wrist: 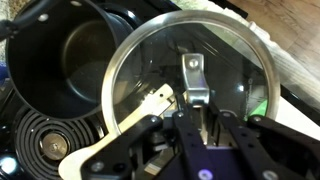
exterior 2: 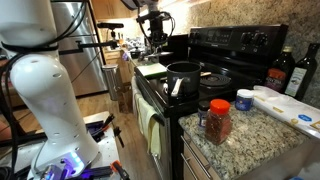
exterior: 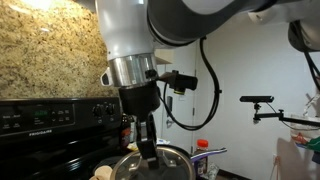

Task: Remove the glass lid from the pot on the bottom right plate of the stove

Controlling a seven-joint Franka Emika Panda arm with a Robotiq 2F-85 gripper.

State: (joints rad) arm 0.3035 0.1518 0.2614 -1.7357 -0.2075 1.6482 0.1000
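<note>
In the wrist view my gripper (wrist: 203, 106) is shut on the metal handle of the glass lid (wrist: 150, 55). The lid is off the pot and hangs to its right. The pot (wrist: 70, 55) is dark and open, and I can see into its bare inside. It also shows in an exterior view (exterior 2: 183, 76), standing on the black stove (exterior 2: 225, 50) with its long handle pointing forward. In an exterior view the gripper (exterior: 148, 152) holds the lid (exterior: 165, 160) low in front of the stove's control panel (exterior: 45, 115). In the exterior view with the pot I cannot make out the lid.
A coil burner (wrist: 40, 145) and a pale wooden utensil (wrist: 100, 150) lie below the lid. A granite counter (exterior 2: 255, 140) carries a spice jar (exterior 2: 217, 120) and a white tub (exterior 2: 244, 100). Dark bottles (exterior 2: 281, 70) stand behind it. My white robot base (exterior 2: 40, 90) stands beside the stove.
</note>
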